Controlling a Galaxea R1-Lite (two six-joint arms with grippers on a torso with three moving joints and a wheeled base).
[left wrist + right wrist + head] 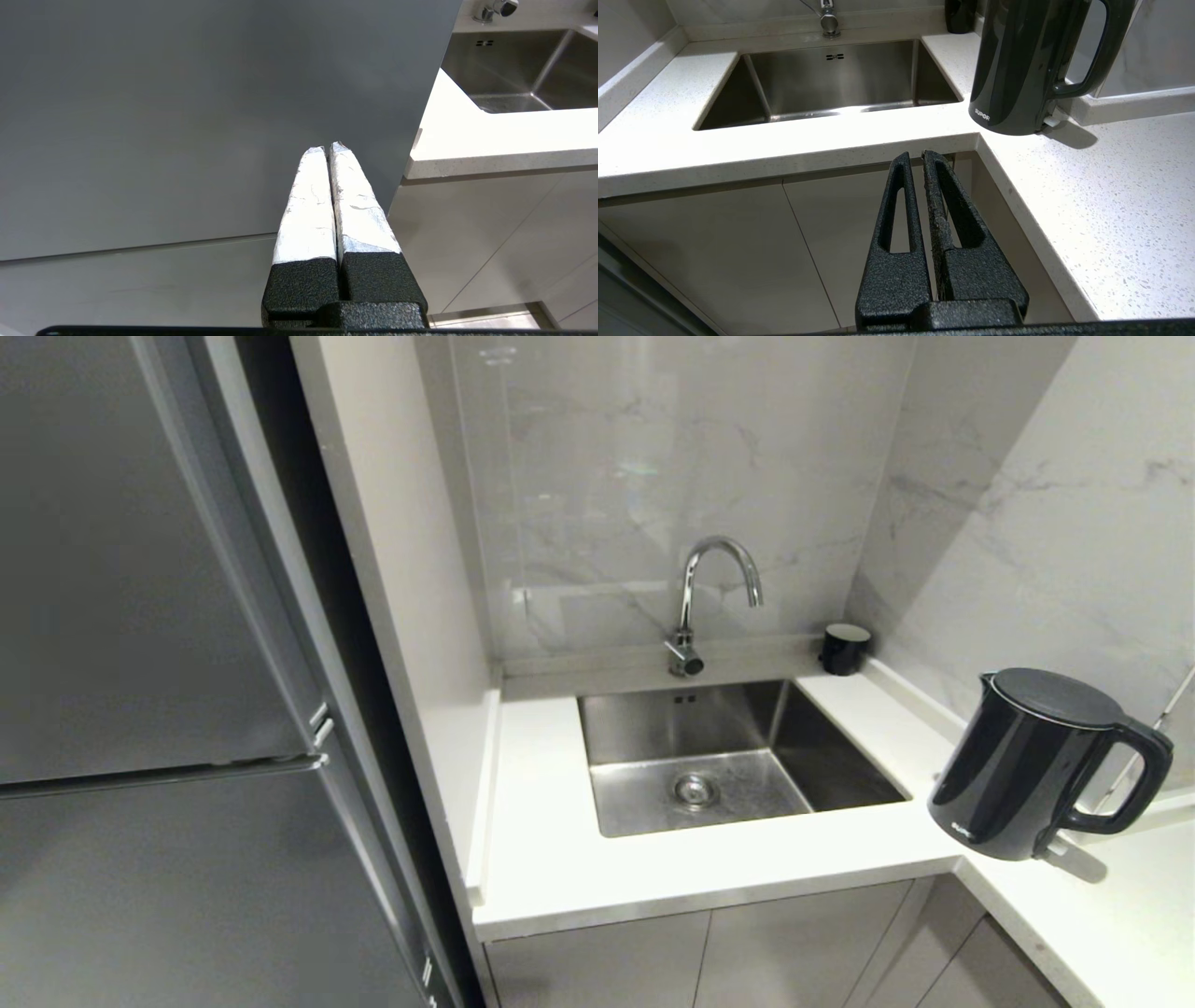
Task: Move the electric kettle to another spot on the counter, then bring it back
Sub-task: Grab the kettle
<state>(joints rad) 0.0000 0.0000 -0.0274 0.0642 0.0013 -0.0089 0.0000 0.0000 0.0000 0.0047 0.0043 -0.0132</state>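
The glossy black electric kettle (1036,765) stands upright at the inner corner of the white speckled counter (709,868), handle turned to the right; the right wrist view shows the electric kettle (1017,70) with white lettering near its base on the counter (1087,186). Neither arm shows in the head view. My right gripper (916,156) is shut and empty, hanging below the counter's front edge before the cabinet doors. My left gripper (328,148), its fingers wrapped in silver tape, is shut and empty in front of a grey fridge door, left of the counter (490,140).
A steel sink (728,756) with a chrome tap (695,607) is set into the counter. A small black cup (845,649) stands at the back by the marble wall. A tall grey fridge (149,663) fills the left. Cabinet doors (747,952) lie under the counter.
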